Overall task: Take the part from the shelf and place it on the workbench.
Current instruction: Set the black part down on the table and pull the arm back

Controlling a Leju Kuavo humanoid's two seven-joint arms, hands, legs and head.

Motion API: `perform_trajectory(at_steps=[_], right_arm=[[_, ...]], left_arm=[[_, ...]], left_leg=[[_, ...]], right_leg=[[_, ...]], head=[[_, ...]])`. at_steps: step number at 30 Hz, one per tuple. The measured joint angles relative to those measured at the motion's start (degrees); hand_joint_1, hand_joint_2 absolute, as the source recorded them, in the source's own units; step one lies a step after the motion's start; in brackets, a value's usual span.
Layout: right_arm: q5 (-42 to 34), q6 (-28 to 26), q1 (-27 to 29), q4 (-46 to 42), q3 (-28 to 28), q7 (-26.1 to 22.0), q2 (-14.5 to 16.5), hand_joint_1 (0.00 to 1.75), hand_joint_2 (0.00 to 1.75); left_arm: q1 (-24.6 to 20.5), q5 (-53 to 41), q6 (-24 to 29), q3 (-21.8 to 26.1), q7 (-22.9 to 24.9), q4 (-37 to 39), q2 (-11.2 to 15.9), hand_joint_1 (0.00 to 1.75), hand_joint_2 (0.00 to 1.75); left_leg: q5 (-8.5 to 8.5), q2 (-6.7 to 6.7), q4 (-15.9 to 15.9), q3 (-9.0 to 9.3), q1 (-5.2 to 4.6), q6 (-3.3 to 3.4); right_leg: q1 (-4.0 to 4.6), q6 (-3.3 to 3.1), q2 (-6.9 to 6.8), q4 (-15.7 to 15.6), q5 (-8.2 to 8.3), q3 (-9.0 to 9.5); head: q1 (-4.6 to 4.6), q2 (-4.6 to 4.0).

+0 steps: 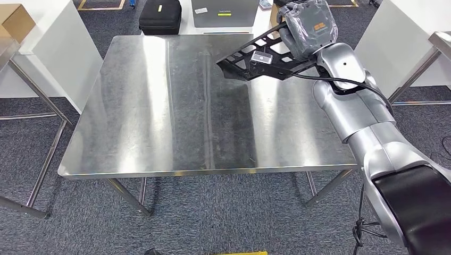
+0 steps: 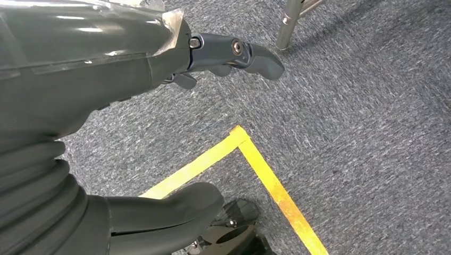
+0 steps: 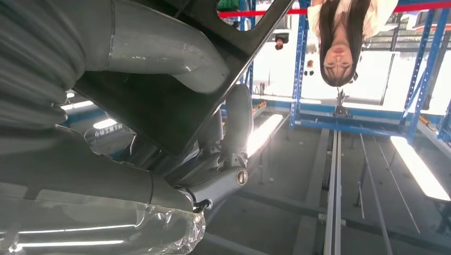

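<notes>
The part [image 1: 250,57] is a flat black bracket with cut-outs. It hangs tilted over the far right of the steel workbench [image 1: 159,117], its lower tip close to the surface. My right hand [image 1: 307,29] grips its far end from the side. In the right wrist view the black part [image 3: 159,106] lies between the thumb and the fingers [image 3: 234,133]. My left hand [image 2: 159,133] hangs over the grey carpet with fingers apart and nothing in it.
A black case [image 1: 160,15] and a grey box [image 1: 223,11] lie beyond the bench's far edge. White stands flank the bench on both sides. Yellow floor tape [image 2: 255,164] runs under my left hand. A person [image 3: 340,42] stands by blue racking in the right wrist view.
</notes>
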Motion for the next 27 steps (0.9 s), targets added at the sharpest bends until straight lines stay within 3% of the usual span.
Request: perform_trajectory(at_steps=[8,11,12,15,27], right_arm=[[0.21,-0.59,0.00,0.33,0.46,0.09,-0.04,1.75,1.75],[0.21,-0.75,-0.04,0.38,0.48,0.10,-0.04,0.44,1.75],[0.21,-0.78,-0.09,0.39,0.49,0.09,-0.04,0.00,1.75],[0.18,-0.81,-0.42,0.44,0.50,0.02,-0.04,0.00,1.75],[0.11,-0.73,-1.64,0.90,0.52,-0.22,0.04,0.00,1.75]], left_arm=[[0.05,0.22,0.35,0.08,-0.08,0.00,-0.03,0.00,1.75],[0.06,0.55,0.03,0.10,-0.08,0.00,-0.02,0.00,1.75],[0.06,0.60,-0.15,0.11,-0.11,0.00,-0.02,0.00,1.31],[0.07,0.42,-0.33,0.11,-0.36,0.00,-0.03,0.00,0.00],[0.08,0.06,-0.34,0.11,0.38,0.00,-0.02,0.00,0.00]], left_leg=[[0.04,0.02,0.01,0.01,0.06,0.05],[0.04,0.03,0.01,0.01,0.11,0.05],[0.04,0.03,0.01,0.01,0.12,0.04],[0.03,0.03,0.01,0.01,0.15,0.04],[0.04,0.02,0.00,0.02,0.16,0.04]], right_leg=[[-0.01,0.29,0.00,0.00,0.03,-0.03],[-0.01,0.29,0.00,0.01,0.03,-0.04],[-0.01,0.29,-0.01,0.01,0.03,-0.04],[-0.01,0.28,-0.01,0.01,0.03,-0.05],[-0.01,0.28,-0.01,0.02,0.02,-0.02]], head=[[-0.01,0.00],[-0.01,0.00],[-0.01,0.00],[-0.01,0.00],[0.01,0.00]])
